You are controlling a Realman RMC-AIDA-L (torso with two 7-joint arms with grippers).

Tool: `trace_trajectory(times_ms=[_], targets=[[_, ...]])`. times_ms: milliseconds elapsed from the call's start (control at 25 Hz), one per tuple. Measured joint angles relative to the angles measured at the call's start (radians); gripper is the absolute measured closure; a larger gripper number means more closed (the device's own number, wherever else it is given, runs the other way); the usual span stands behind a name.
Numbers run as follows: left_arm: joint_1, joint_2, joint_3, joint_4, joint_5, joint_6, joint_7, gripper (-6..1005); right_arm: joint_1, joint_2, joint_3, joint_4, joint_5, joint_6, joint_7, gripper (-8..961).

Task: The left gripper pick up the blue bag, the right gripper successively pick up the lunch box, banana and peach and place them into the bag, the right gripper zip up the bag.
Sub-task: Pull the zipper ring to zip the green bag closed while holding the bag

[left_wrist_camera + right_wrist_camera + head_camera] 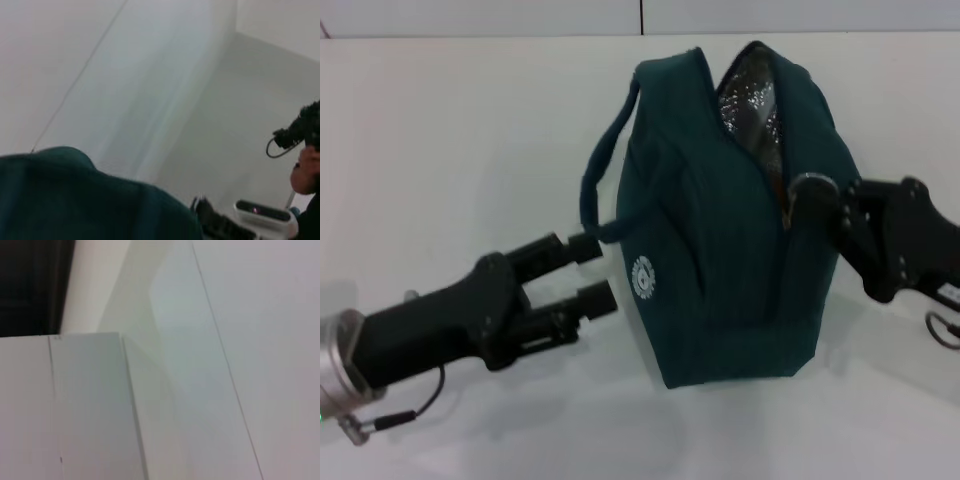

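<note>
The blue bag (730, 260) stands upright on the white table in the head view. Its top is open and shows silver foil lining (750, 105). Its fabric also fills the near corner of the left wrist view (75, 200). My left gripper (598, 272) is at the bag's left side with its fingers apart, and the handle loop (605, 160) ends beside its upper finger. My right gripper (820, 200) is at the bag's right side, closed at the ring zip pull (808, 186). The lunch box, banana and peach are out of view.
The white table (450, 150) runs to a white wall behind the bag. A cable loop (942, 330) hangs under my right arm. The right wrist view shows only white surfaces and a dark gap (30, 285).
</note>
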Motion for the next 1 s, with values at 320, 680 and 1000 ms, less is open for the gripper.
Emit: trace_trajectory(times_ms=[320, 680, 1000], targets=[[0.001, -0.004, -0.004, -0.040, 0.004, -0.047, 0.096, 219, 0.096, 0.004, -0.004, 0.001, 0.050, 0.051, 0.029, 926], [-0.025, -0.008, -0.010, -0.139, -0.062, -0.142, 0.228, 222, 0.182, 0.006, -0.058, -0.012, 0.051, 0.109, 0.046, 924], [-0.045, -0.011, -0.005, -0.145, -0.077, -0.152, 0.253, 224, 0.192, 0.006, -0.104, -0.065, 0.077, 0.142, 0.046, 923]])
